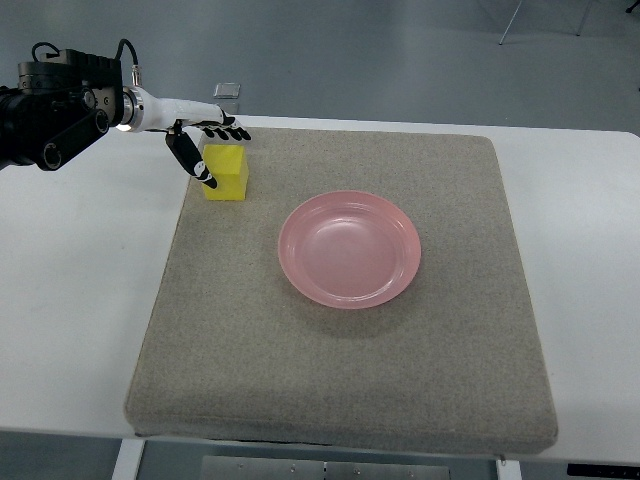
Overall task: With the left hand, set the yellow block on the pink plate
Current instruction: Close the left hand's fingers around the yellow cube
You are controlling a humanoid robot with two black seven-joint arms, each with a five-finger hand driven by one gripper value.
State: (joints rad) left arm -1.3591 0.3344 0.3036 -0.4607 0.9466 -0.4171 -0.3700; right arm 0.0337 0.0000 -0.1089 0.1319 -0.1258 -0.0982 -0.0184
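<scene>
A yellow block (228, 172) sits on the grey mat near its far left corner. My left hand (208, 142) reaches in from the left edge and hovers right at the block. Its fingers are spread, the thumb pointing down along the block's left face and the other fingers stretched over its far edge. The hand holds nothing. A pink plate (349, 249) lies empty near the middle of the mat, to the right of and nearer than the block. The right arm does not show.
The grey mat (340, 380) covers most of a white table (70, 300). A small clear object (228, 90) lies on the floor beyond the table's far edge.
</scene>
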